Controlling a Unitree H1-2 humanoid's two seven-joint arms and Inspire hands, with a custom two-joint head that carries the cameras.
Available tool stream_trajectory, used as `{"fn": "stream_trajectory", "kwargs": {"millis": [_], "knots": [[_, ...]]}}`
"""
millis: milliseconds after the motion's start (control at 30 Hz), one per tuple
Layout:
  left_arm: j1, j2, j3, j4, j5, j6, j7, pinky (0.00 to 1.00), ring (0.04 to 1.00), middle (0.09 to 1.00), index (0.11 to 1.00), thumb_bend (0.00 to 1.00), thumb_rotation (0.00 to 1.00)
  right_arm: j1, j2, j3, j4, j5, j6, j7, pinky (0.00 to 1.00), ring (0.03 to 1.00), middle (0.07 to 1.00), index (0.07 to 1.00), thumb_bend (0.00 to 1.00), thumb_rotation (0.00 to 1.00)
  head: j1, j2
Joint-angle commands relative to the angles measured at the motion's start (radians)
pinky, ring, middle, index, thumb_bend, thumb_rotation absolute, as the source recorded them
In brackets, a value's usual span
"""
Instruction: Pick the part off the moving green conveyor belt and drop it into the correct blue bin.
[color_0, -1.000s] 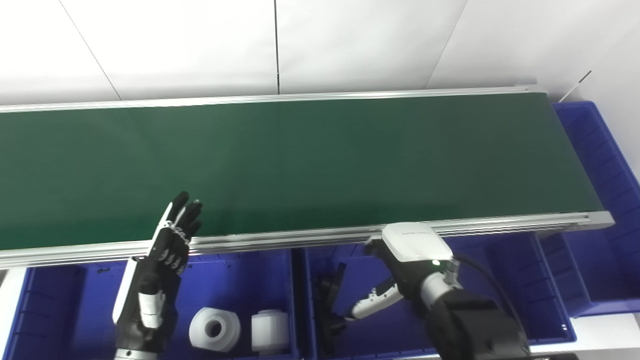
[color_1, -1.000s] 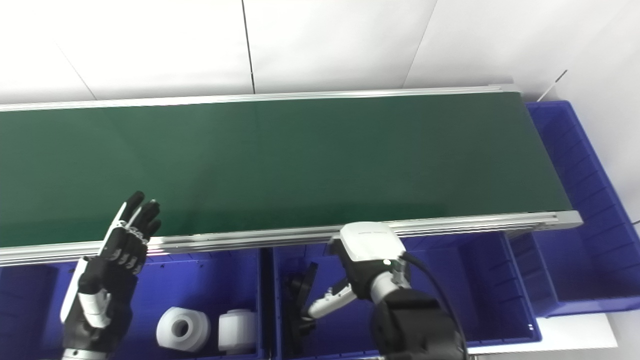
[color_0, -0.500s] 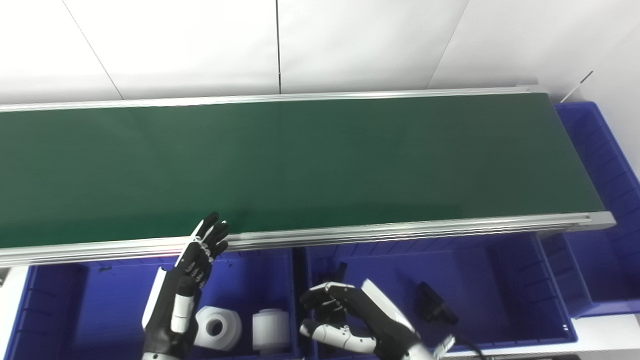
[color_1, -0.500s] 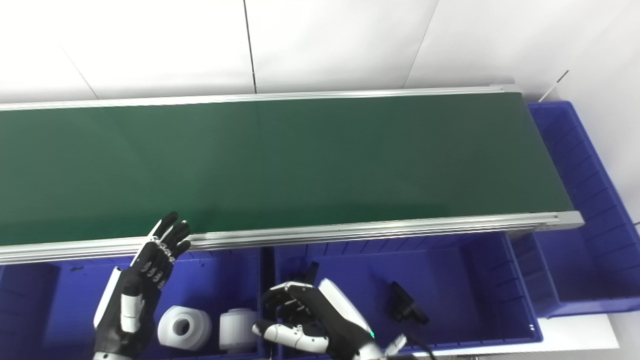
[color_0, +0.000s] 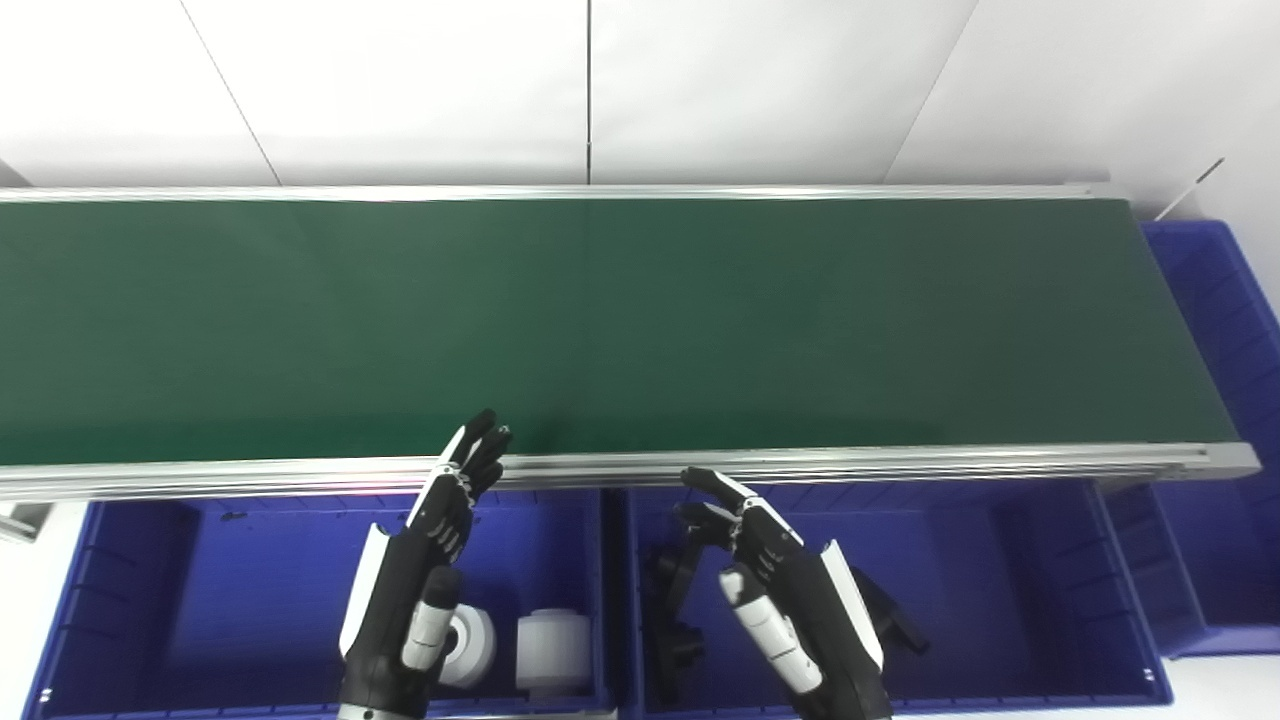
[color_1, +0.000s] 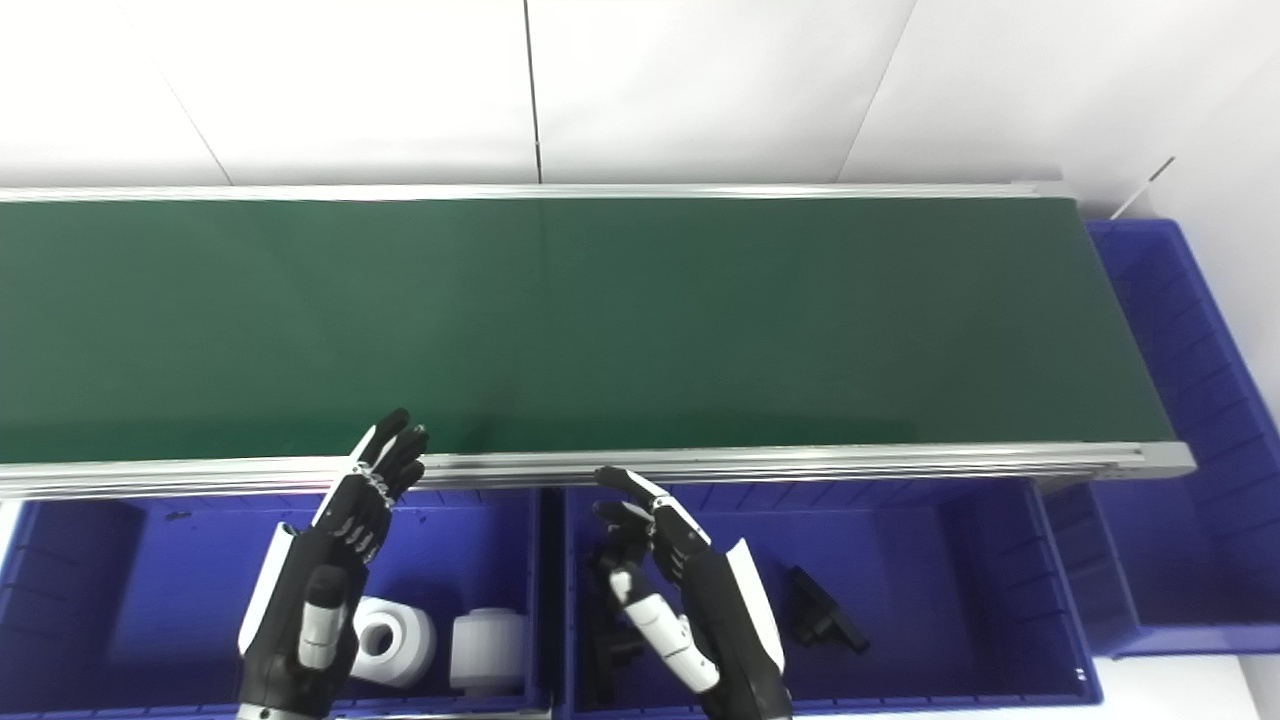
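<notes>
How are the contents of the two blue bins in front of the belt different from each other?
The left bin holds two white parts, rounded and thick, lying side by side. The right bin holds black parts, thinner and more angular, lying apart, partly hidden behind the right hand. Both bins are blue and sit below the green belt.

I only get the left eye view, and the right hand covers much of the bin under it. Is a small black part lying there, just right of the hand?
Observer: Yes. In the right eye view a small black part lies in plain sight on the floor of the right bin, just right of the right hand.
Operator: And the white piece behind the left hand?
Observer: It is a white ring with its centre hole showing, just right of the left hand and beside a white cylinder.
</notes>
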Motion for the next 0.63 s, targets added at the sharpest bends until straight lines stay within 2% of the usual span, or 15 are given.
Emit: {"fn": "stream_trajectory", "kwargs": {"millis": [0, 100, 400, 600], "knots": [[0.005, -0.006, -0.011, -0.038, 0.013, -0.009, 0.007, 0.94, 0.95, 0.926, 0.929, 0.73, 1.0, -0.003, -0.013, 0.022, -0.03, 0.025, -0.008, -0.018, 0.8, 0.84, 0.907, 0.879, 0.77, 0.99, -0.004, 0.004], [0.003, -0.002, -0.015, -0.043, 0.029, -0.006, 0.009, 0.93, 0.945, 0.927, 0.923, 0.72, 1.0, -0.023, -0.042, 0.042, -0.03, 0.025, -0.001, -0.025, 0.8, 0.84, 0.884, 0.884, 0.79, 1.0, -0.012, 0.016], [-0.005, 0.001, -0.023, -0.04, 0.037, -0.011, 0.011, 0.95, 0.95, 0.924, 0.917, 0.7, 1.0, -0.072, -0.077, 0.075, 0.01, 0.009, -0.016, -0.078, 0.79, 0.845, 0.889, 0.879, 0.8, 1.0, -0.002, 0.009], [-0.003, 0.008, -0.022, -0.038, 0.041, -0.01, 0.01, 0.94, 0.95, 0.93, 0.919, 0.69, 1.0, -0.061, -0.057, 0.077, 0.026, -0.055, -0.042, -0.162, 0.78, 0.827, 0.902, 0.899, 0.79, 1.0, -0.018, -0.002]]}}
